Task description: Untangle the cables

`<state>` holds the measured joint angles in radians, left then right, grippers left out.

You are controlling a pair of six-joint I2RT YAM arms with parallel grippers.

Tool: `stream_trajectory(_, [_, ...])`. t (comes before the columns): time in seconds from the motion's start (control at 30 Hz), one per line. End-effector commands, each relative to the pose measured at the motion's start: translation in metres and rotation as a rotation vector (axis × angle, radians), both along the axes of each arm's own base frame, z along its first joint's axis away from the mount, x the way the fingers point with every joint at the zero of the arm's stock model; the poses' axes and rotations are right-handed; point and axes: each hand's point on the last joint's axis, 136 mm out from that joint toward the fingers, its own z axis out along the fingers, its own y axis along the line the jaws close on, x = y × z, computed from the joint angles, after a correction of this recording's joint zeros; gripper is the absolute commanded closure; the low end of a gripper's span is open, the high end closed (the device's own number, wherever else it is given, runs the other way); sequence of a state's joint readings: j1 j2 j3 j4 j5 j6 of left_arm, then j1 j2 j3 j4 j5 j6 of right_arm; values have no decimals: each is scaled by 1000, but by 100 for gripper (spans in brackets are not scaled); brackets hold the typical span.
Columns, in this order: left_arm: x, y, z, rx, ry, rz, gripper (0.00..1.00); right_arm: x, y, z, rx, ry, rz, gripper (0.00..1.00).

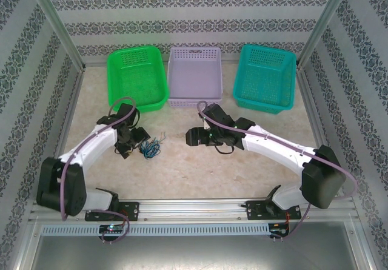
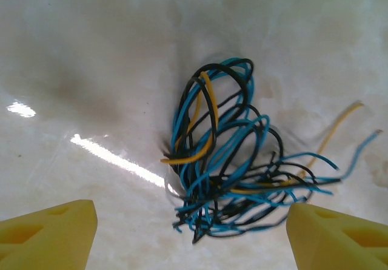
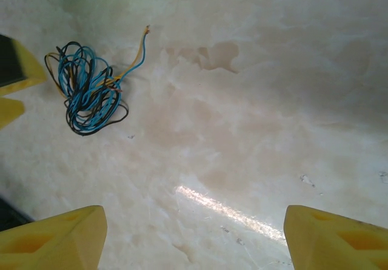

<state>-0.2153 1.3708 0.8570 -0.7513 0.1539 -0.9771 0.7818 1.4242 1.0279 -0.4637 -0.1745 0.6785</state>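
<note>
Yellow left fingers [image 2: 48, 230] fill the bottom corners of the left wrist view, spread wide apart and clamped on nothing. The cables [image 2: 224, 167] lie on the bench [image 1: 200, 167] in the gap just ahead of them, and whether the lowest strands touch the right-hand finger I cannot tell. These cables are one loose tangle of thin blue, black and yellow wires, looped over one another. A yellow loop sits on top near the middle, and one yellow and one blue loose end trail out of the tangle to its right. Seen from the right wrist, the right fingers [image 3: 54, 236] also stand wide apart, with bare bench between them. They are well apart from the cables, which lie ahead and to the left in that view, just beside the left arm's yellow fingertips at the frame's edge. From above, the tangle sits left of the bench's middle, with the left arm's wrist right against it on the left and the right arm's wrist facing it from the right across open bench. Beyond the cables, three perforated plastic baskets stand side by side along the back wall. A green basket [image 1: 134, 50] is straight beyond them, a lilac basket [image 1: 194, 49] is beyond and to the right, and a teal basket [image 1: 267, 47] is farthest to the right. Each basket shows only its own bare floor, and none of the wires reaches a basket.
</note>
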Motion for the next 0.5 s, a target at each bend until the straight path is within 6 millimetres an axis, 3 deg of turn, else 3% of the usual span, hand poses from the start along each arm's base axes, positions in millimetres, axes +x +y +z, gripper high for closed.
stream_trajectory(0.0, [13,-2,-6,25,-10,20,21,-5,7,18,43,-10,23,22])
stream_trajectory(0.2, [35,-3,-22,50,-22,24,24,-7,5,17,48,2,32,21])
stream_trajectory(0.47, [36,1,-28,67,-33,42,26,-6,7,12,54,30,44,21])
